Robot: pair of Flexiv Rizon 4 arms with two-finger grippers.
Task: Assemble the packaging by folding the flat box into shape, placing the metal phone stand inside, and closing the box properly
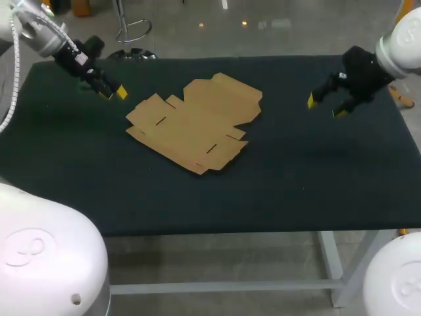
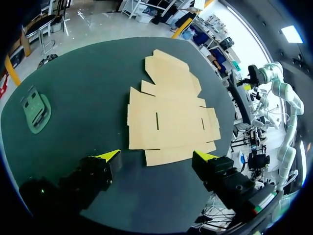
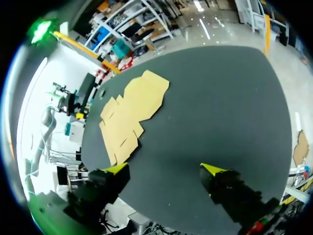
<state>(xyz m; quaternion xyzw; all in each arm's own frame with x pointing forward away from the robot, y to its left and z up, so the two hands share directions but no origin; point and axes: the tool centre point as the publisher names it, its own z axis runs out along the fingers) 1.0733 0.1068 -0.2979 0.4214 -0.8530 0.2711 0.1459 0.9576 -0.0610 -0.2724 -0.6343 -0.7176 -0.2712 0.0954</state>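
The flat brown cardboard box (image 1: 194,122) lies unfolded in the middle of the dark table (image 1: 296,178). My left gripper (image 1: 113,93) hovers open over the table's far left, just short of the box's left flaps. Its wrist view shows the box (image 2: 168,112) ahead of the open fingers, and a pale green flat phone stand (image 2: 35,110) lying off to one side on the mat. My right gripper (image 1: 325,106) hangs open over the far right, well apart from the box. In its wrist view the box (image 3: 129,115) lies off to the left of the empty gripper (image 3: 165,169).
Bare dark mat surrounds the box on all sides, widest along the near edge (image 1: 230,227) and on the right. In the head view my left arm (image 1: 72,56) covers the spot where the phone stand lies.
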